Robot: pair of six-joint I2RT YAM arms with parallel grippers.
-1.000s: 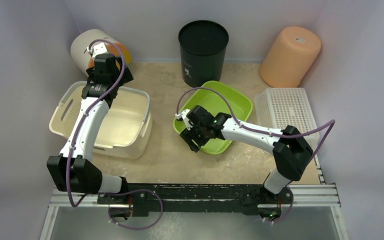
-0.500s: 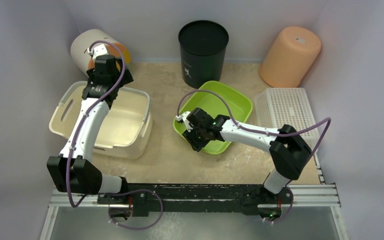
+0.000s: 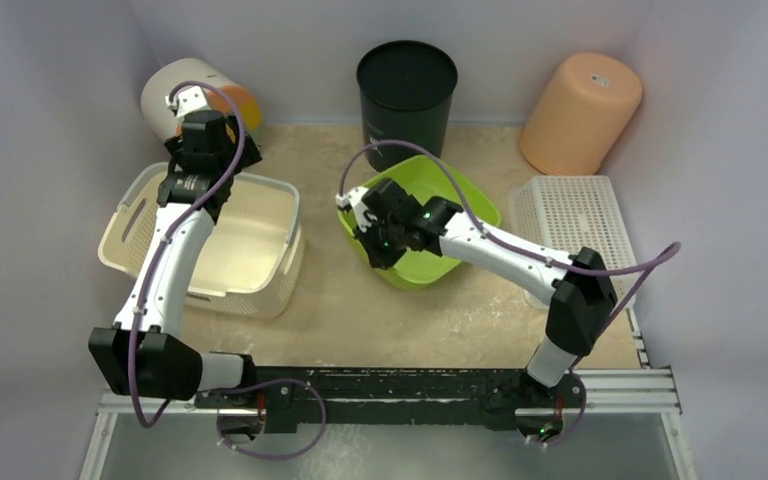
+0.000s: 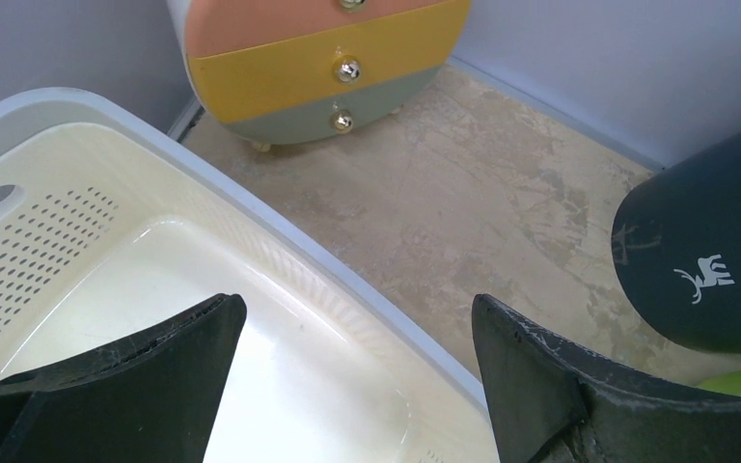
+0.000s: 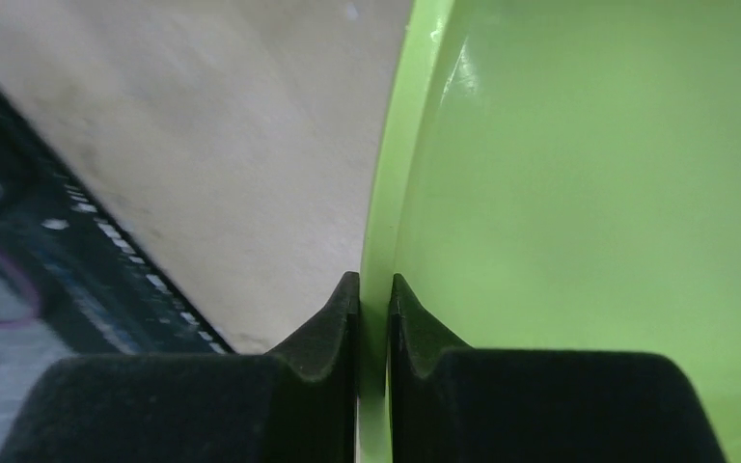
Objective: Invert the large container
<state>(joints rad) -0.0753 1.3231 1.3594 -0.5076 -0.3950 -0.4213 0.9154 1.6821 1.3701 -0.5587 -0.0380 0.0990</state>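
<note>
**Cream basket upright at left; right arm clamped on green tub**

A cream-beige basket stands on the left part of the table [image 3: 330, 300] with its opening upward. A cut-out handle shows in its left end wall. It is right way up.

The left gripper [image 4: 357, 323] hangs over the basket's far right corner with its jaws spread wide. In the left wrist view one finger lies above the basket's interior and the other above the bare table just outside. The rim passes between them, and no contact with the rim is visible.

The right gripper [image 5: 374, 289] is at mid-table, its jaws pinched narrow on the rim of the lime-green tub [image 3: 465, 215]. One finger is inside the wall and one outside. The tub appears tilted in the overhead view; whether it is off the table cannot be told.

A black bucket [image 3: 406, 85] stands at the far wall, just beyond the tub. A peach bucket [image 3: 580, 110] lies in the far right corner. A white perforated basket [image 3: 575, 225] sits at the right edge. A small round drawer unit [image 4: 318, 58] stands in the far left corner, beyond the cream-beige basket.
</note>
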